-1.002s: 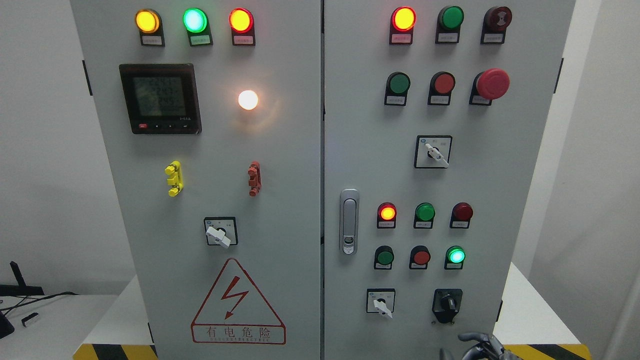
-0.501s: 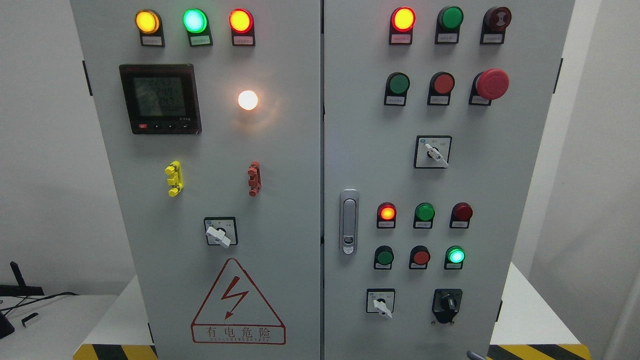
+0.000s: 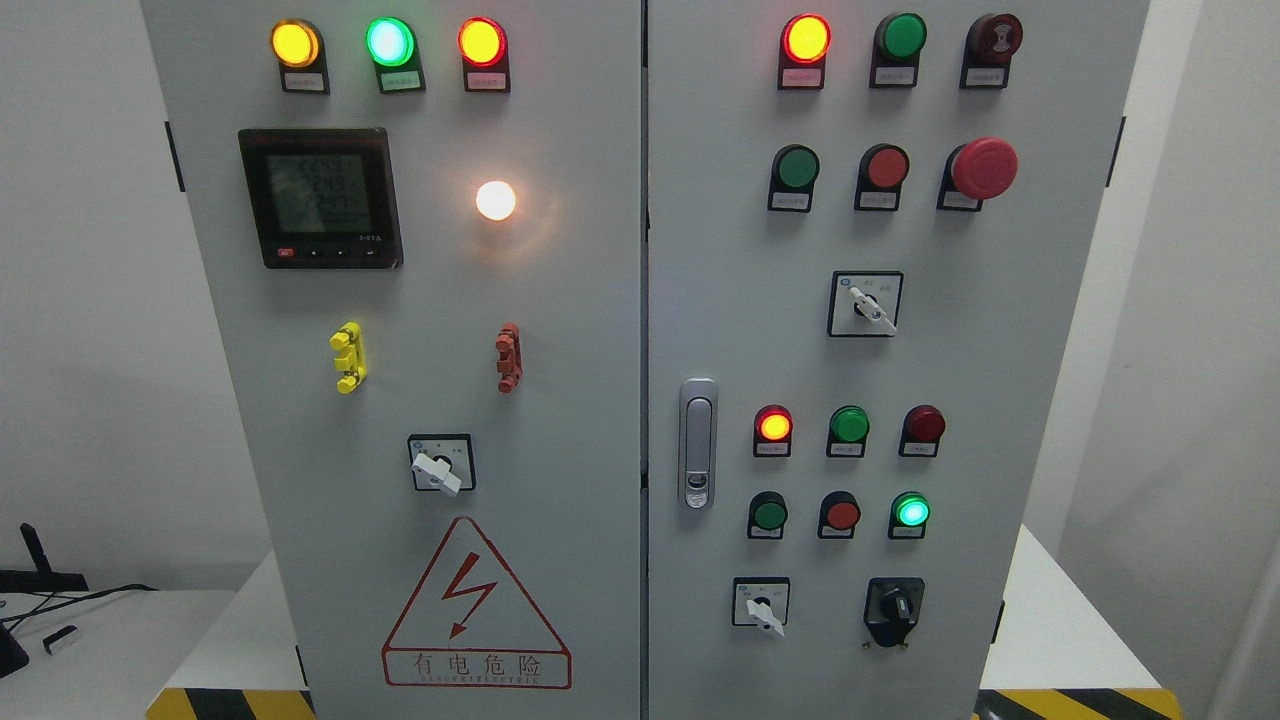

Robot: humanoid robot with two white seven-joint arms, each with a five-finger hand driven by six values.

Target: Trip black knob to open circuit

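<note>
We face what looks like an electrical test lab or training room. A grey two-door control cabinet (image 3: pixel 560 300) fills our view, studded with lit indicator lamps (image 3: pixel 390 41), a digital meter (image 3: pixel 320 196), selector switches (image 3: pixel 441 464), a red emergency stop button (image 3: pixel 984 167) and a high-voltage warning triangle (image 3: pixel 475 605). It stands on a white bench (image 3: pixel 1060 620) edged in yellow-black hazard tape (image 3: pixel 1120 703), against plain white walls (image 3: pixel 80 350).

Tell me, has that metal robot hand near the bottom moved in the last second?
Yes. It sat just below the black knob at the lower right edge, then dropped down out of the picture; no hand shows now.
</note>
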